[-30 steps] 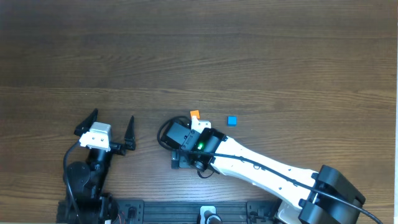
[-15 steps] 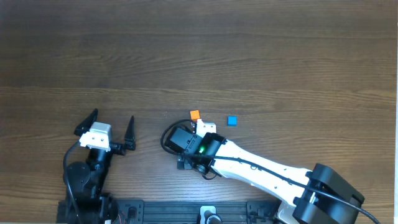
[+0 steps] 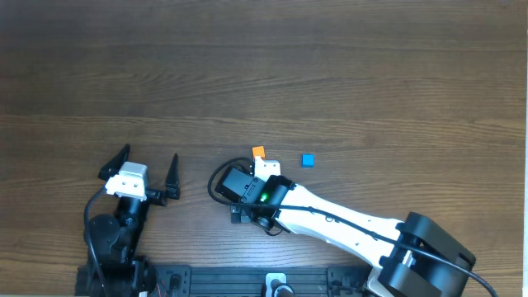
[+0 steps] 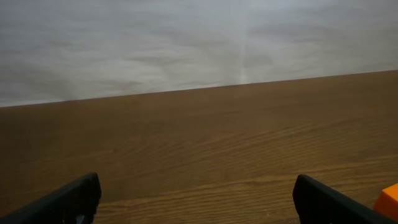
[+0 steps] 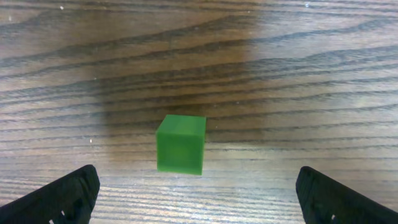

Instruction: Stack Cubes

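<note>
A green cube (image 5: 181, 144) lies on the wooden table (image 3: 330, 74), a little ahead of my right gripper (image 5: 199, 200), which hangs above it pointing down. The gripper is open wide, with one fingertip on each side of the cube and nothing held. In the top view the right gripper's wrist (image 3: 247, 190) sits near the table's middle and covers the green cube. Just beyond it lie an orange cube (image 3: 258, 152) and a blue cube (image 3: 308, 160), apart from each other. My left gripper (image 3: 142, 168) stands open at the near left, with the orange cube (image 4: 388, 199) at the edge of its view.
The right arm (image 3: 355, 227) stretches diagonally from the bottom right corner to the centre. The bare wooden table extends far beyond the cubes and to both sides. A pale wall (image 4: 186, 43) rises behind the table's far edge.
The right wrist has shifted slightly towards the near edge and left, uncovering more of the orange cube. The left arm and the cubes have stayed put.
</note>
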You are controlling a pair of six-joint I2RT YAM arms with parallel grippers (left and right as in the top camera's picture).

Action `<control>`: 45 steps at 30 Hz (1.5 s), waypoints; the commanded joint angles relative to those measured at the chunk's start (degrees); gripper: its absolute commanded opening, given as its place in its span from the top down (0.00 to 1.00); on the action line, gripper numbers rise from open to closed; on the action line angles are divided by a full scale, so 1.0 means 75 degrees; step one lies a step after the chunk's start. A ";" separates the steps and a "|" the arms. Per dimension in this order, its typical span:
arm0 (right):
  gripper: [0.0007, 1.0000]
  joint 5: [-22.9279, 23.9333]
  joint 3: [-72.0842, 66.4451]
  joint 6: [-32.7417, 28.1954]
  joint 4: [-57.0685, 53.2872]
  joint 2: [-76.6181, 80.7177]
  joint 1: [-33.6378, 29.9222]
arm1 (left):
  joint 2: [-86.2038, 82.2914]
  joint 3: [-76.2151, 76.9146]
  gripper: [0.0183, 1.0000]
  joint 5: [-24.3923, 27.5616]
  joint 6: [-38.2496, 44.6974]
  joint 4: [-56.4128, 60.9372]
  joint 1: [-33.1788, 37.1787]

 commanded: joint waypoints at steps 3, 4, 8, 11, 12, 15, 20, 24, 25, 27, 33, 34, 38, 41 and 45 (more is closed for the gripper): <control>0.01 0.0146 -0.0050 -0.0085 0.0090 0.0469 0.0052 | -0.0047 -0.0044 0.00 -0.0038 0.0105 -0.0009 -0.0029; 0.01 0.0143 -0.0050 -0.0076 0.0105 0.0507 0.0052 | -0.0047 -0.0044 0.00 -0.0041 0.0105 -0.0006 -0.0029; 0.01 0.0160 -0.0050 -0.0055 0.0242 0.0609 0.0102 | -0.0047 -0.0044 0.00 -0.0038 0.0105 -0.0006 -0.0029; 0.03 0.0274 -0.0050 -0.0047 0.0341 0.0615 0.0146 | -0.0047 -0.0044 0.00 -0.0041 0.0105 -0.0006 -0.0029; 0.04 0.0332 -0.0050 -0.0044 0.0361 0.0615 0.0152 | -0.0047 -0.0044 0.00 -0.0041 0.0105 -0.0006 -0.0029; 0.05 0.0411 -0.0050 -0.0026 0.0373 0.0618 0.0152 | -0.0047 -0.0044 0.00 -0.0041 0.0105 -0.0009 -0.0029; 0.08 0.0516 -0.0050 -0.0026 0.0373 0.0624 0.0152 | -0.0047 -0.0044 0.00 -0.0038 0.0105 -0.0009 -0.0029; 0.11 0.0519 -0.0050 -0.0026 0.0370 0.0624 0.0149 | -0.0047 -0.0044 0.00 -0.0041 0.0105 -0.0009 -0.0029; 0.12 0.0519 -0.0050 -0.0026 0.0370 0.0624 0.0149 | -0.0047 -0.0044 0.00 -0.0041 0.0105 -0.0009 -0.0029; 0.12 0.0522 -0.0050 -0.0026 0.0370 0.0624 0.0152 | -0.0047 -0.0044 0.00 -0.0041 0.0105 -0.0006 -0.0029; 0.14 0.0568 -0.0052 -0.0023 0.0370 0.0632 0.0152 | -0.0047 -0.0044 0.00 -0.0041 0.0105 -0.0009 -0.0029; 0.15 0.0568 -0.0052 -0.0023 0.0370 0.0647 0.0152 | -0.0047 -0.0044 0.00 -0.0041 0.0105 -0.0006 -0.0029; 0.15 0.0527 -0.0052 0.0000 0.0382 0.0755 0.0152 | -0.0047 -0.0044 0.00 -0.0041 0.0105 -0.0009 -0.0029; 0.16 0.0516 -0.0052 0.0000 0.0385 0.0775 0.0152 | -0.0047 -0.0044 0.00 -0.0041 0.0105 -0.0006 -0.0029; 0.20 0.0513 -0.0052 0.0000 0.0382 0.0775 0.0160 | -0.0047 -0.0044 0.00 -0.0041 0.0105 -0.0009 -0.0029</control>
